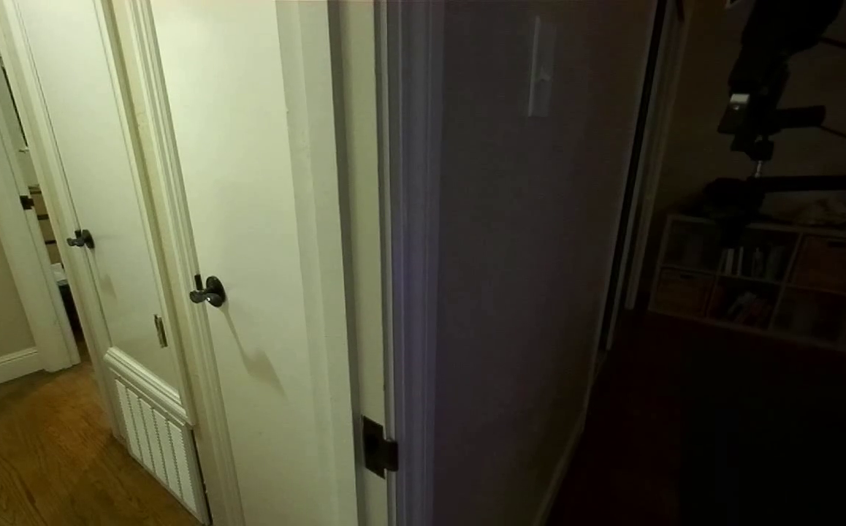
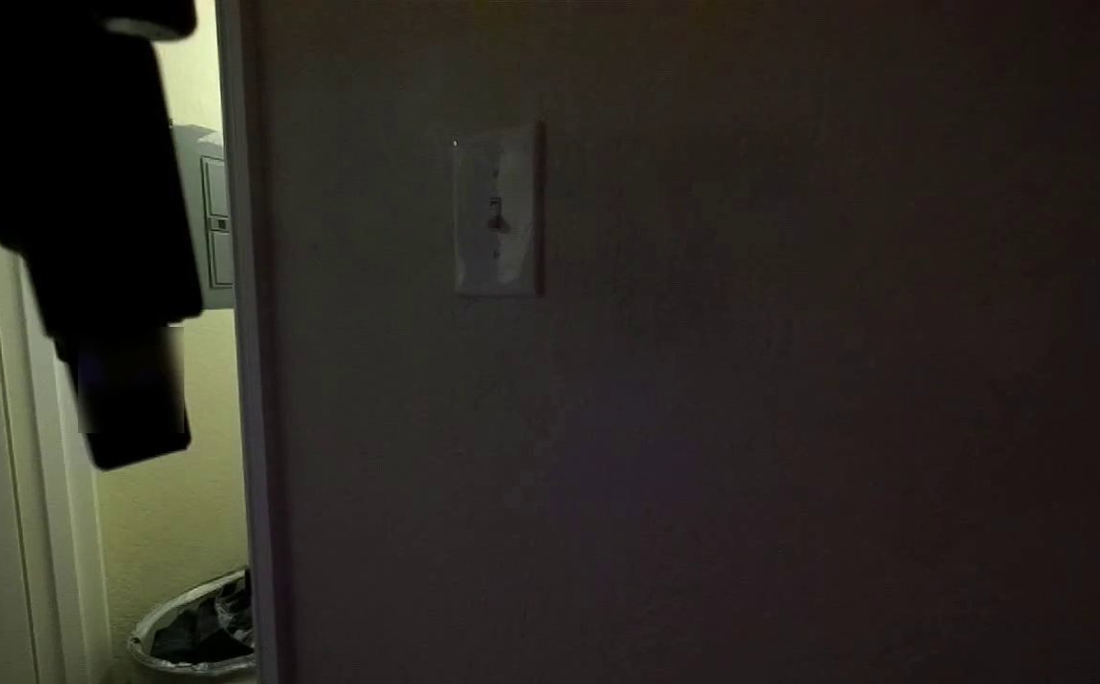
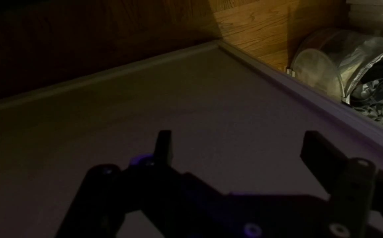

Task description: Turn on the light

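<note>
The light switch is a pale upright wall plate (image 2: 517, 228) with a small toggle in its middle, seen in an exterior view. The toggle seems to slant down. The plate also shows on the dark wall in an exterior view (image 1: 540, 69). It is out of view in the wrist view. No lamp shows. In the wrist view my gripper (image 3: 238, 135) is open, its two dark fingers wide apart with nothing between them, facing the dim wall. A black silhouette, apparently my gripper (image 2: 143, 446), hangs left of the plate, apart from it in the picture.
A door frame edge (image 2: 256, 380) stands left of the switch. Beyond it is a round bin (image 2: 146, 655), also in the wrist view (image 3: 317, 71). Doors with dark handles (image 1: 209, 292) line the lit hallway. A cube shelf (image 1: 777, 292) stands in the dark room.
</note>
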Available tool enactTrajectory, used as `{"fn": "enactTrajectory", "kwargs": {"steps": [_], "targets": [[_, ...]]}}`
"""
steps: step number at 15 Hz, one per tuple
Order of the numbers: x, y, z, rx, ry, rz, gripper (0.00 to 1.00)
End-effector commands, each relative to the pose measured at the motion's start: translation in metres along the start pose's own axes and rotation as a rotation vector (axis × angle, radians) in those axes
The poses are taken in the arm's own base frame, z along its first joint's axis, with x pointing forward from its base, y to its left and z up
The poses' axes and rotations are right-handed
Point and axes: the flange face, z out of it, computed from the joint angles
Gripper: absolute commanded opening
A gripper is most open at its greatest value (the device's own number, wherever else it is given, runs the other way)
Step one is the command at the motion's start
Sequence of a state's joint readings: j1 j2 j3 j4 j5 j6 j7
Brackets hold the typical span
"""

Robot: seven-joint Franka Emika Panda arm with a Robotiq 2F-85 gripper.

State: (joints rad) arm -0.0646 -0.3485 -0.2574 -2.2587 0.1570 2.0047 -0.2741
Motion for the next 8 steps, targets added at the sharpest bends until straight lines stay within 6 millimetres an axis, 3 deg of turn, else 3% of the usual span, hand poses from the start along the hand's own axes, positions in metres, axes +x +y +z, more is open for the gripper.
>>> {"fn": "enactTrajectory", "kwargs": {"steps": [1,5,8], "targets": [[0.022,-0.018,0.014,0.000,-0.040,-0.072,1.00],[0.049,-0.046,0.029,-0.019,-0.058,-0.160,1.00],[0.070,-0.066,0.026,-0.041,-0.010,-0.216,1.00]]}}
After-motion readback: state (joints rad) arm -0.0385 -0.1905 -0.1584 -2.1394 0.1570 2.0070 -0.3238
